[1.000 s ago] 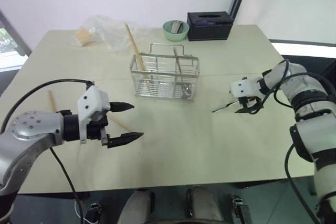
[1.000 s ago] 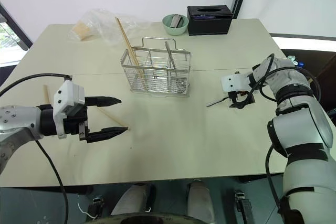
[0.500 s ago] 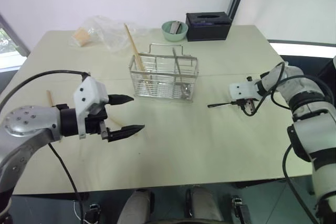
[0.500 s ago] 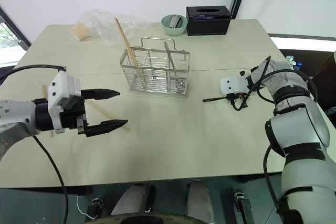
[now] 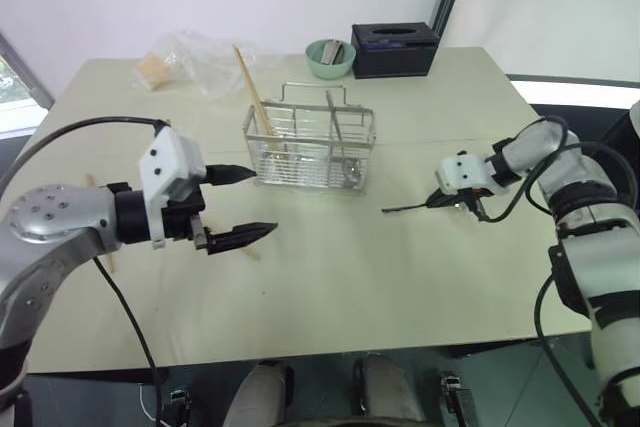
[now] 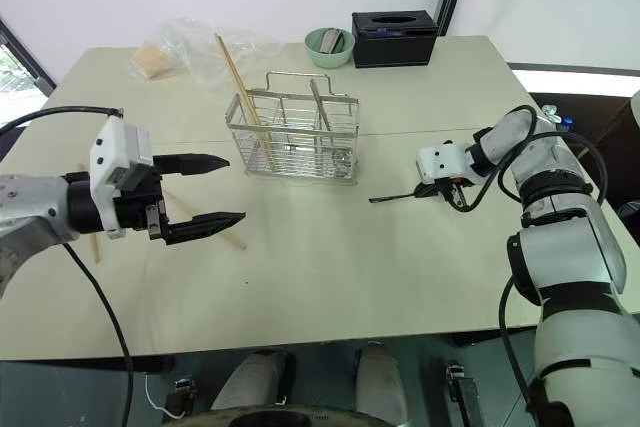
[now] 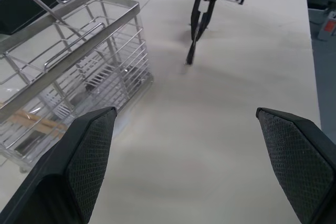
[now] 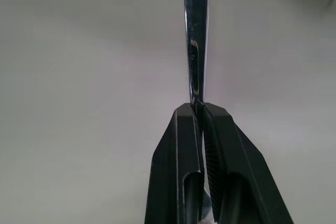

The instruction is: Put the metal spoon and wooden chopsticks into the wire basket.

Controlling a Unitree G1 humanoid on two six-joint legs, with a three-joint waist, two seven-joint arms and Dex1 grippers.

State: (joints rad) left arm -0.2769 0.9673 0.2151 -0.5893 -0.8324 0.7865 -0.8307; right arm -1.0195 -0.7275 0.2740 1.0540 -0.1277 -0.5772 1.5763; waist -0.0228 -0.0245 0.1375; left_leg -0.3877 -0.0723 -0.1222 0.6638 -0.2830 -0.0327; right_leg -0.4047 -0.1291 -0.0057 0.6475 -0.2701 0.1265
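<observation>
Right pincer (image 6: 437,190): I see it clamped on the spoon (image 6: 398,195), held over the surface (image 6: 330,277).
Left pincer (image 6: 215,190): wide, empty.
Basket (image 6: 295,137): mid-surface, chopsticks (image 6: 240,87) standing inside.
Loose chopstick (image 6: 225,237): beneath left pincer.

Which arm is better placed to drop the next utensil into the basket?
Right. Its gripper is shut on the metal spoon, just beside the wire basket; the left gripper hangs open and empty.

left gripper (image 5: 238,205): jaws wide apart, level | right gripper (image 5: 440,199): clamped together, angled down
</observation>
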